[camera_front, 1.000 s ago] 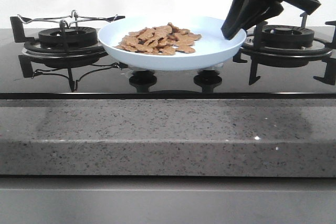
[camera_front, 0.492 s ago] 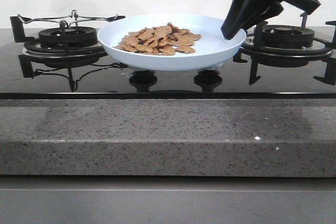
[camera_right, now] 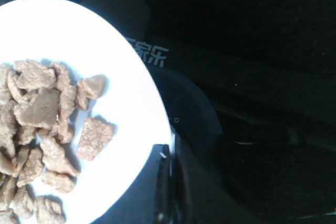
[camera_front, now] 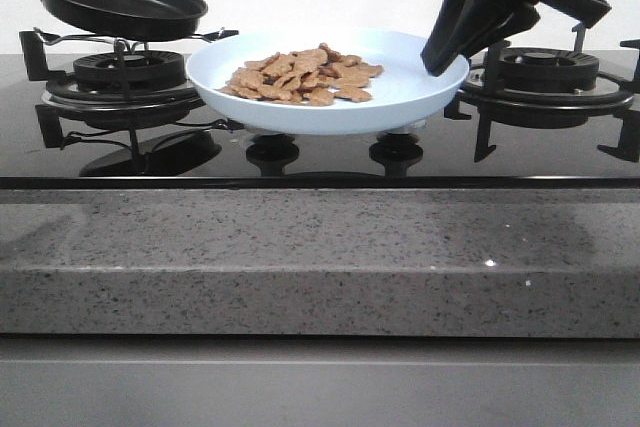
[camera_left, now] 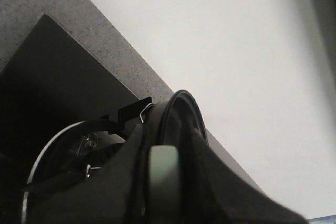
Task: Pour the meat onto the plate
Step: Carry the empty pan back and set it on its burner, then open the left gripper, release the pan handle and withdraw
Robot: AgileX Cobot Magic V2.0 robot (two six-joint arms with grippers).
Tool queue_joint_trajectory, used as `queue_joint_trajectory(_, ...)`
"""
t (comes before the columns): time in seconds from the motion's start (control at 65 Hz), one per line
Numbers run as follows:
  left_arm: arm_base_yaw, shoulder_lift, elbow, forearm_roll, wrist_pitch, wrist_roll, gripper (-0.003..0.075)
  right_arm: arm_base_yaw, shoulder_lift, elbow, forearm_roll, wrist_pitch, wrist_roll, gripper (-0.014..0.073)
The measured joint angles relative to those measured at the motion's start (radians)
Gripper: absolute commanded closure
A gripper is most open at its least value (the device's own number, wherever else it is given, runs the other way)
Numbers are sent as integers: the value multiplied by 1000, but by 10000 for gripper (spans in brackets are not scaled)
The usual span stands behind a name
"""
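Front view: black glass hob [camera_front: 560, 162], grey speckled counter [camera_front: 320, 257], white wall; right tool [camera_front: 445, 59] pinching plate [camera_front: 400, 97] rim.

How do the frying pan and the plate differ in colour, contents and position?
The frying pan is black; the plate is pale blue. The pan looks empty and tilted above the left burner; the plate carries the meat and is gripped at its rim by the right gripper. Both are round and shallow.
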Motion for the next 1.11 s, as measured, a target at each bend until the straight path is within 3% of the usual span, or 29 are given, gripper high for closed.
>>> queue_joint_trajectory(0.385,0,35,-4,-20,20,-18,730,0,0,0,0,0,0,662)
queue_joint_trajectory(0.508,0,35,-4,-20,20,-18,653,0,0,0,0,0,0,662)
queue_joint_trajectory(0.862,33,35,-4,77,25,-12,325,0,0,0,0,0,0,662)
queue_joint_trajectory(1.108,36,35,-8,128,96,-12,297,0,0,0,0,0,0,662)
